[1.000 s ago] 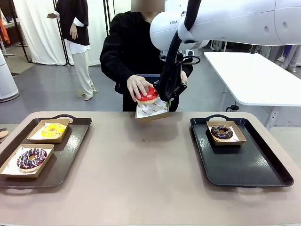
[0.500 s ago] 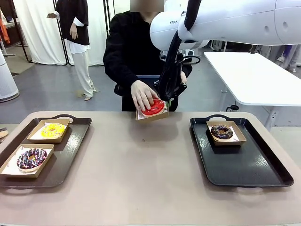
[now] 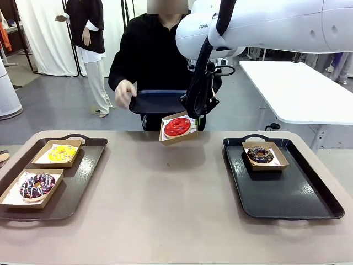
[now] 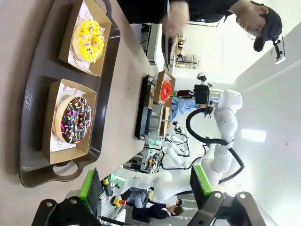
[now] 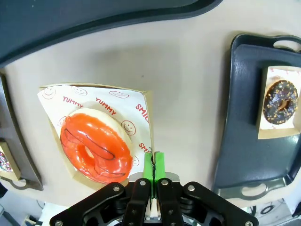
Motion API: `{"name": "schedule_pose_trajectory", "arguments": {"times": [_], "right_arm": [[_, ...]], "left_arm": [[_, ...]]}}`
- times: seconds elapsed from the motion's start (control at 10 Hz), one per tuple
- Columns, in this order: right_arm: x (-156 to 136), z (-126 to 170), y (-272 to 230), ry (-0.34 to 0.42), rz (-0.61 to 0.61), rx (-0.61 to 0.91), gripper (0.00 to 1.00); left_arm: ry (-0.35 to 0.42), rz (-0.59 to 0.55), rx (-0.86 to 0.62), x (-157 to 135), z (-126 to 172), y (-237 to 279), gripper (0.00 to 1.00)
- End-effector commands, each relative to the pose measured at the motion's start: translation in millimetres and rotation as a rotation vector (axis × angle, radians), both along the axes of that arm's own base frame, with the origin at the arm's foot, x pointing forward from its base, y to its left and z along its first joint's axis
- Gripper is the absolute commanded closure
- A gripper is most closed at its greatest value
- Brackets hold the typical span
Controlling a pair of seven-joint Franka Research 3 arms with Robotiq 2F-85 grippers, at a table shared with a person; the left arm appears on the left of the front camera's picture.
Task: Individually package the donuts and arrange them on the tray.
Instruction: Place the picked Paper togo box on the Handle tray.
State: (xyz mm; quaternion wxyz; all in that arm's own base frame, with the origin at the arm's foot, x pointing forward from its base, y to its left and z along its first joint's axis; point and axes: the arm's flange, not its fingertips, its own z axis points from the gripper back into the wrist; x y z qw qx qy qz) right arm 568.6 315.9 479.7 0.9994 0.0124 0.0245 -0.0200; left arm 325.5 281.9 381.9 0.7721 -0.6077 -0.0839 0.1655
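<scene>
At frame centre, the right gripper (image 3: 194, 114), pinched shut on a box (image 3: 177, 128), holds the red donut (image 3: 177, 126) aloft. Chocolate donut (image 3: 260, 154) sits boxed on the right tray (image 3: 287, 193); yellow donut (image 3: 62, 153) and purple donut (image 3: 37, 185) wait left. Left gripper (image 4: 146, 188) gapes wide, empty.

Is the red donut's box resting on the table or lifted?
Lifted: the right pincer pinches the box by its edge, holding it tilted above the table.
</scene>
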Motion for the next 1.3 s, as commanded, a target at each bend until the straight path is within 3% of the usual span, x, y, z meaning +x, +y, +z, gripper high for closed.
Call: {"name": "schedule_pose_trajectory", "arguments": {"times": [0.0,0.4,0.6,0.9,1.2], "right_arm": [[-17,8,-11,-0.012,0.059,0.018,0.99],[-81,42,-78,0.030,0.100,0.000,0.99],[-110,36,-119,0.080,0.098,-0.020,0.99],[-159,21,-181,0.070,0.010,0.003,0.99],[-183,6,-224,0.048,-0.055,0.052,0.99]], "left_arm": [[-0.001,0.005,-0.002,-1,0,2,0.00],[-0.001,0.005,-0.002,-1,0,2,0.00],[-0.001,0.005,-0.002,-1,0,2,0.00],[-0.001,0.005,-0.002,-1,0,2,0.00],[-0.001,0.005,-0.002,-1,0,2,0.00]]}}
